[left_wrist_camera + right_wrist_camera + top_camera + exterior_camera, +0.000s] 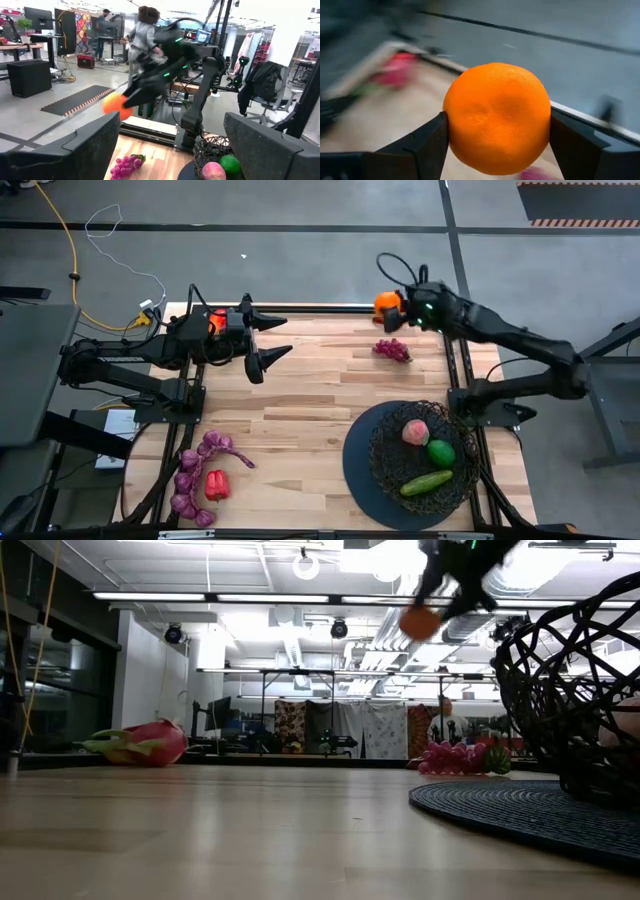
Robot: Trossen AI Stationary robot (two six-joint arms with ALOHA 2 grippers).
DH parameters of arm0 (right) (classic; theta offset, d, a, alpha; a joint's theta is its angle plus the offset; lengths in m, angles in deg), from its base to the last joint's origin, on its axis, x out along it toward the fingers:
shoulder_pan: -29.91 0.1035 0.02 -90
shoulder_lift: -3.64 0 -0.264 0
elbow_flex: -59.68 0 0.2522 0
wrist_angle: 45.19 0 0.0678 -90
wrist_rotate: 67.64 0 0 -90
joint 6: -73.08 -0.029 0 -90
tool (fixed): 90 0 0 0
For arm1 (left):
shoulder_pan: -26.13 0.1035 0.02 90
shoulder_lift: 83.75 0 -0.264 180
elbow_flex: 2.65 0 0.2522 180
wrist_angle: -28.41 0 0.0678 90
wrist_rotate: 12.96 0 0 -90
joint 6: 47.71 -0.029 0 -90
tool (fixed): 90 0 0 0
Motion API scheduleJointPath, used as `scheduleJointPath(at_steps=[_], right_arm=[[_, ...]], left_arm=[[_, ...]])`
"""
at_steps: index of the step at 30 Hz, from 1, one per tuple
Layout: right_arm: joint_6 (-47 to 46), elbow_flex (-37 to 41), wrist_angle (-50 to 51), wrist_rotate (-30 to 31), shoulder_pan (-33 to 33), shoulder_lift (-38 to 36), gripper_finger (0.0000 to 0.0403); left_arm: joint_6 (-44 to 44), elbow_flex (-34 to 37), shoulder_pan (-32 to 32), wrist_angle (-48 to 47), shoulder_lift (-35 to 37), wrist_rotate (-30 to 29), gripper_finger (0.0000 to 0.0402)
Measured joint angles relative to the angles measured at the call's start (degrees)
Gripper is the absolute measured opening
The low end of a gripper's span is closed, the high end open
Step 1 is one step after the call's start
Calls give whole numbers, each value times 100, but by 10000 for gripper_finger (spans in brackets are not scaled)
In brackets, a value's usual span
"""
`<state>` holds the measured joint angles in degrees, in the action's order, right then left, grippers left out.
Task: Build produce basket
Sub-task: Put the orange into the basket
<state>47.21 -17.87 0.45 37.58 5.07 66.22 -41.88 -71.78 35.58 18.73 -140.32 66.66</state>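
An orange (497, 117) sits between the fingers of my right gripper (392, 306), high over the table's far edge; the low view shows the orange (420, 622) in the air. The black wire basket (462, 442) stands on its dark disc at the near right and holds a peach (415, 432), a green ball (441, 452) and a cucumber (426, 482). A purple grape bunch (392, 350) lies on the table below the right gripper. My left gripper (272, 340) hovers open over the far left, beside a pink dragon fruit (140, 745). My right gripper pinches the orange between its two fingers (427, 145), one on each opposite side (454, 125). The fingers reach it from the table's right, slanting slightly down. The orange is lifted clear of the table (386, 301).
A string of purple bulbs and a red pepper (216, 485) lie at the near left corner. The wooden middle of the table (300, 410) is bare. A person (145, 30) stands in the room beyond the table.
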Motion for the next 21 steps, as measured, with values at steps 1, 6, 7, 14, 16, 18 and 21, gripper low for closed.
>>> scheduleJointPath(at_steps=[1, 6, 7, 14, 16, 18, 21], right_arm=[[45, 0, -127, -155, 228, -122, 280], [204, 0, -969, -555, 1493, -304, 280], [287, 0, -1179, -601, 1745, -277, 280], [786, -1, -2406, -736, 2718, 72, 280], [795, -1, -2444, -752, 2765, 84, 280], [794, 0, -2439, -754, 2752, 81, 280], [794, 0, -2442, -739, 2752, 54, 280]], left_arm=[[2, 0, 0, 2, 2, 63, 346], [277, 0, 0, 2, 2, 557, 346], [388, 0, 0, 2, -1, 648, 346], [751, 0, 0, 4, -1, 781, 346], [751, 0, 0, 4, -1, 688, 346], [751, 0, -2, 5, -1, 617, 346], [751, 0, 0, 6, -1, 519, 346]])
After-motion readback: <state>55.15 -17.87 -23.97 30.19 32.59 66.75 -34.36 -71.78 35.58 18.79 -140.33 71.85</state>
